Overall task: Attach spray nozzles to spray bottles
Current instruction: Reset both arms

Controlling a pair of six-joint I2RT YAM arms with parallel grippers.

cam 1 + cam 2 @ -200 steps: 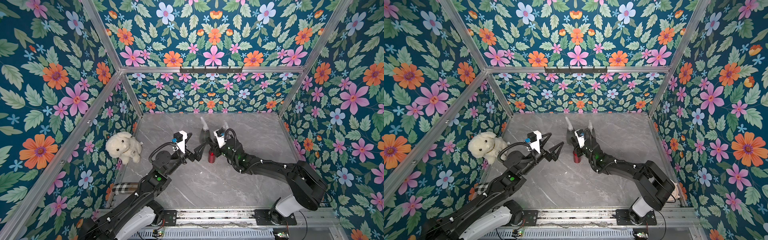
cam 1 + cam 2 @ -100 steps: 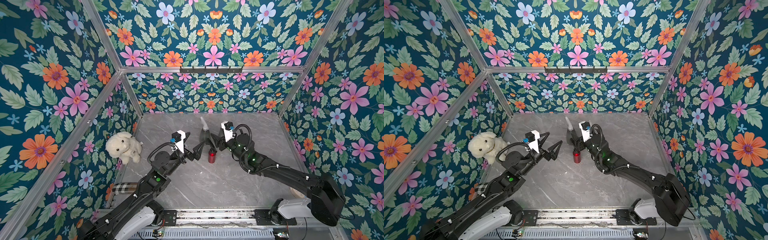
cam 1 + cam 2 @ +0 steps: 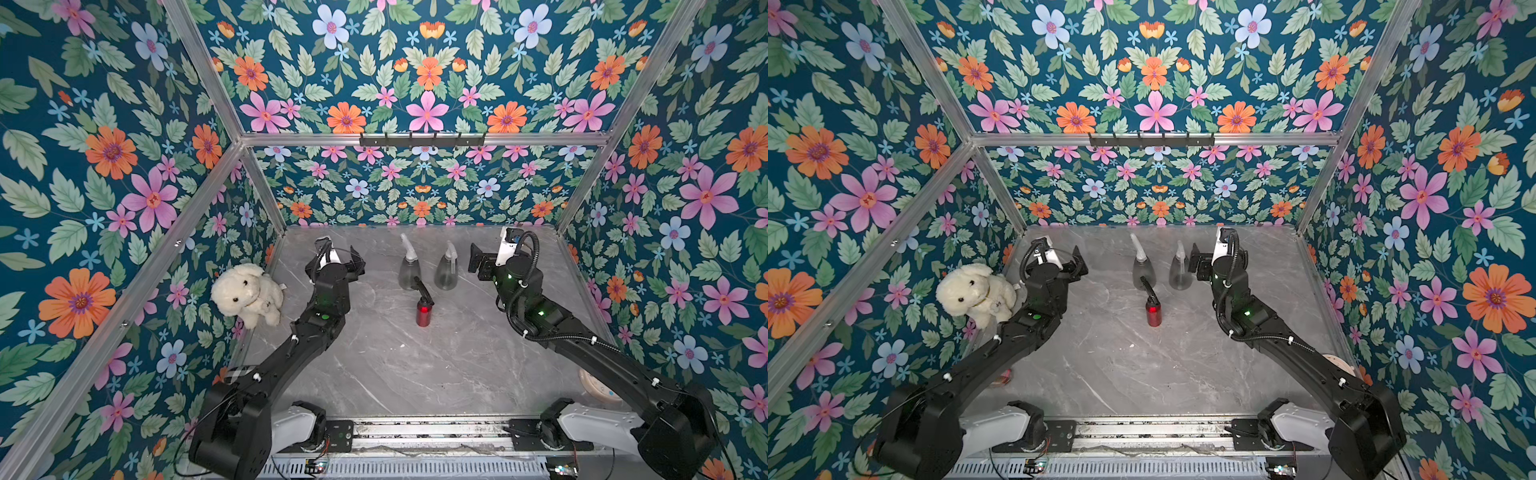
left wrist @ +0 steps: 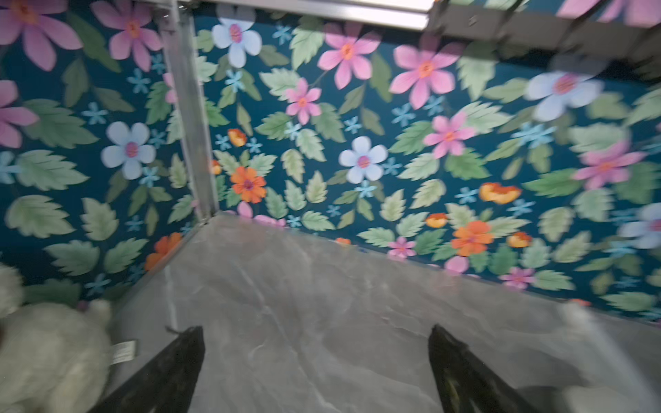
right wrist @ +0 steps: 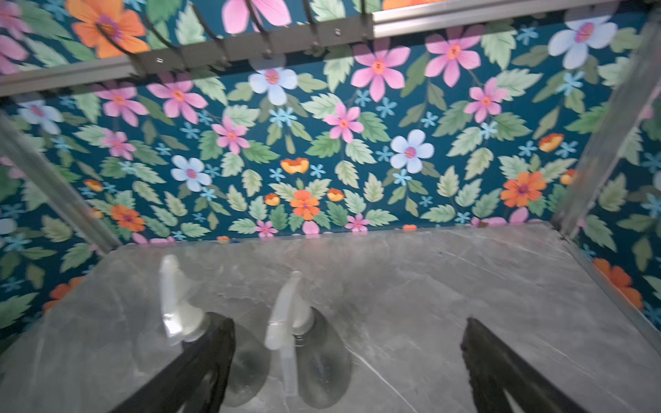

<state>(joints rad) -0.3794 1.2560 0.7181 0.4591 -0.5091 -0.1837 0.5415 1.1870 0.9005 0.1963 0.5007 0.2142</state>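
Observation:
Two smoky-grey spray bottles [image 3: 409,270] [image 3: 445,272] stand upright side by side near the back, each topped by a whitish spray nozzle [image 3: 407,247] [image 3: 451,251]. Both top views show them, as at the bottles [image 3: 1143,272] [image 3: 1179,272]. In front stands the red bottle [image 3: 424,313] with a black nozzle [image 3: 423,291] on it. My left gripper [image 3: 355,268] hangs open to their left, over bare table [image 4: 316,328]. My right gripper [image 3: 478,262] is open just right of the right grey bottle [image 5: 322,364], apart from it, nothing between its fingers [image 5: 348,321].
A cream plush toy [image 3: 245,293] sits against the left wall, close to my left arm. A black hook rack [image 3: 422,139] runs along the back wall. A pale round object [image 3: 594,384] lies at the right edge behind my right arm. Floral walls enclose the table.
My right gripper has opened, let go of the black nozzle on the red bottle and drawn back to the right. My left gripper has pulled away leftward from the red bottle, still open.

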